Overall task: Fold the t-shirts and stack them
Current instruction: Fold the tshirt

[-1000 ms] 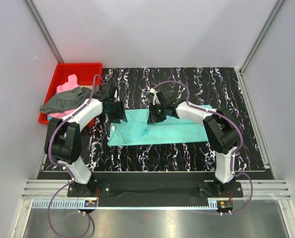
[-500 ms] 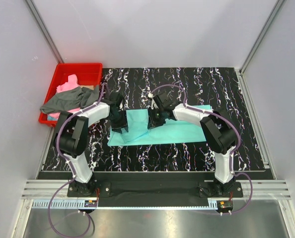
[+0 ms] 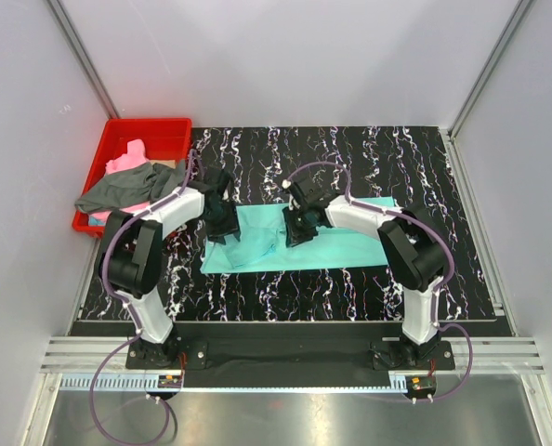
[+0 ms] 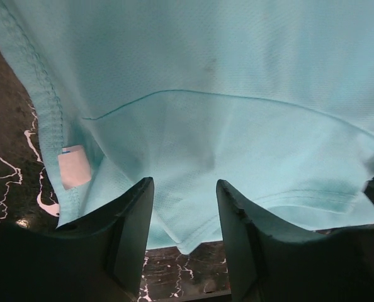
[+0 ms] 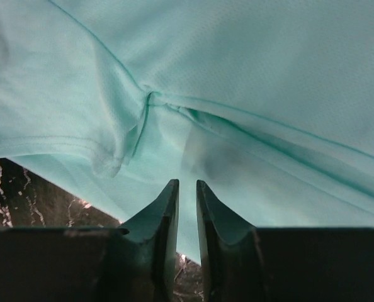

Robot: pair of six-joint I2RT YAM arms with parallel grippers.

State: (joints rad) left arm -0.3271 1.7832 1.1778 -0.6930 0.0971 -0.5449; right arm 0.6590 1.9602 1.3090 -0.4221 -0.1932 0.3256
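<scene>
Teal shirt [image 3: 299,243] lies lengthwise left-right under both grippers: left gripper [image 4: 184,207] half open, empty; right gripper [image 5: 186,207] narrow, empty

shirt [image 3: 336,243] mid-table [image 3: 443,186], bin [image 3: 118,139] far left holding several shirts [image 3: 127,181]

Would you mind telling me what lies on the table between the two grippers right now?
In the top view, only rumpled teal t-shirt spans the stretch between the left gripper and right gripper; nothing else lies there.
</scene>
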